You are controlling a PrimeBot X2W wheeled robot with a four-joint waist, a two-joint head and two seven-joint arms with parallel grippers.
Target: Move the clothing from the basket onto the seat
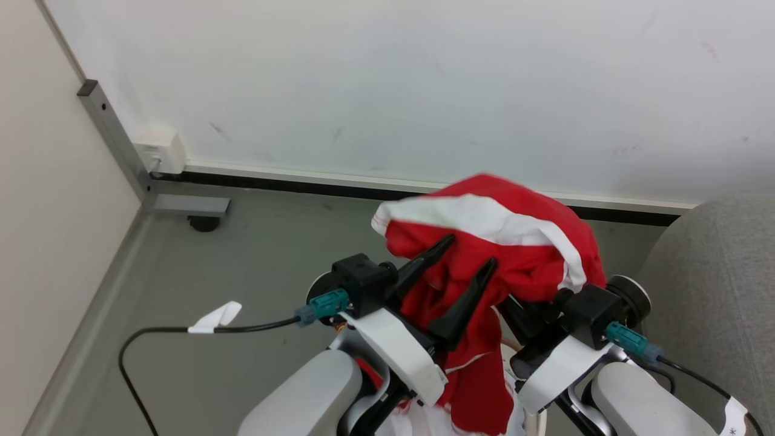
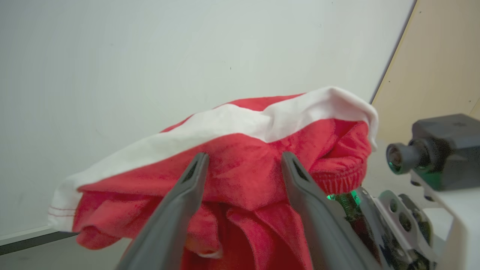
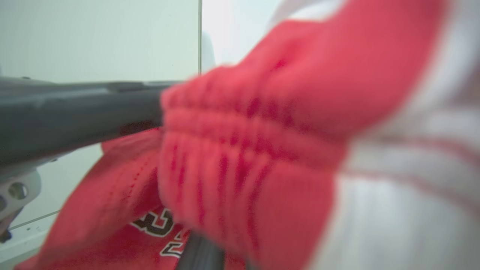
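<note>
L gripper point(image 1: 472, 249) sits low centre in head view, fingers spread wide and nothing pinched; red cloth lies betw. & behind them. R gripper point(image 1: 530, 315) is at its 4 o'clock, tips buried in fabric, closed tight on the clothing point(image 1: 508, 242). The clothing is bunched in the air over both wrists, white band on top, tail hanging twd 6 o'clock. Seat point(image 1: 714, 272) is at 3 o'clock, apart from the bundle. Grey floor point(image 1: 242, 254), then white wall point(image 1: 424, 91) at 12.

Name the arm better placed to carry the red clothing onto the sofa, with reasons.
Right. The right gripper is shut on the clothing and is nearest the sofa at the head view's right edge. The left gripper has its fingers open, gripping nothing.
</note>
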